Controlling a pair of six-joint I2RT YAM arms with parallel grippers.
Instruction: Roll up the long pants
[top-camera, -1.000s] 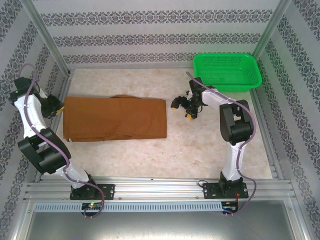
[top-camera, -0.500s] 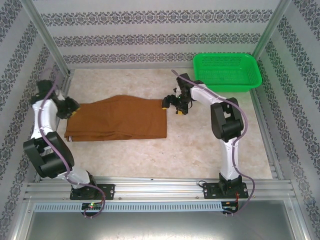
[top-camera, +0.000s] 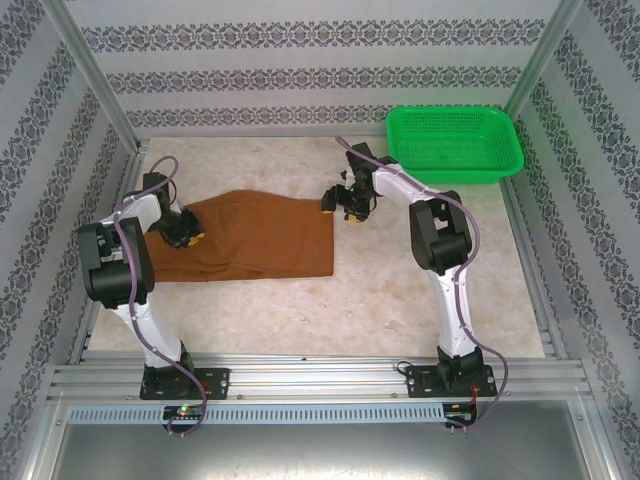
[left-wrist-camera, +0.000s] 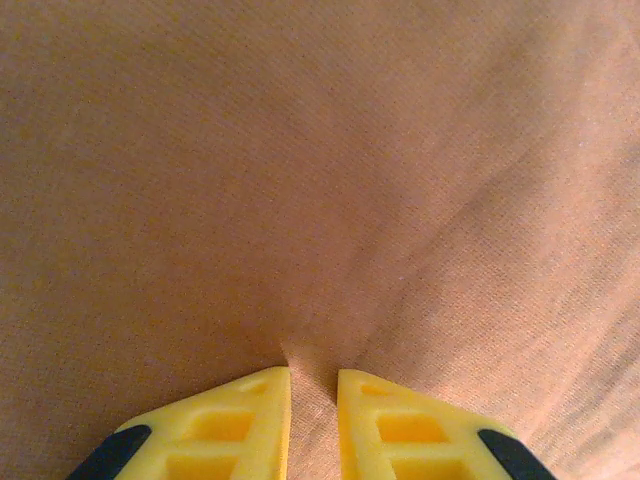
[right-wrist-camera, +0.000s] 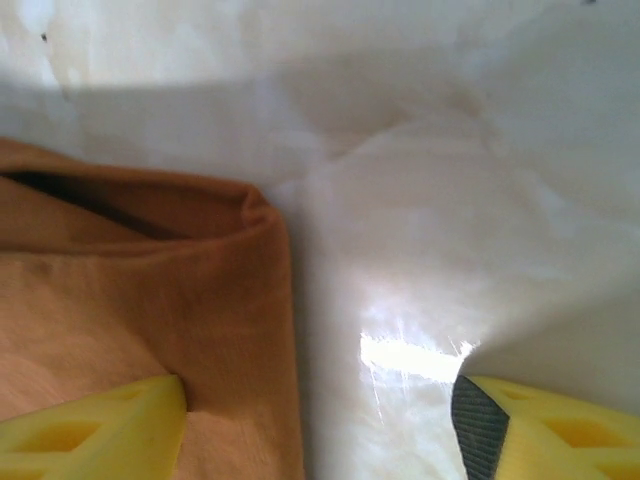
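The long pants (top-camera: 265, 238) lie as a rust-brown folded slab on the left half of the table. My left gripper (top-camera: 186, 233) sits on their left end. In the left wrist view the yellow fingers (left-wrist-camera: 245, 415) are slightly apart, closing over the cloth (left-wrist-camera: 320, 180). My right gripper (top-camera: 340, 203) hovers at the pants' far right corner. It is open in the right wrist view (right-wrist-camera: 320, 405), with one finger over the cloth (right-wrist-camera: 150, 290) and the other over bare table, the pants' edge between them.
A green plastic basket (top-camera: 455, 143) stands at the back right, just behind the right arm. The pale tabletop (top-camera: 420, 290) is bounded by metal rails and patterned walls on three sides.
My left gripper has travelled right onto the pants' left end. My right gripper has moved left to the pants' corner, its jaws narrowing.
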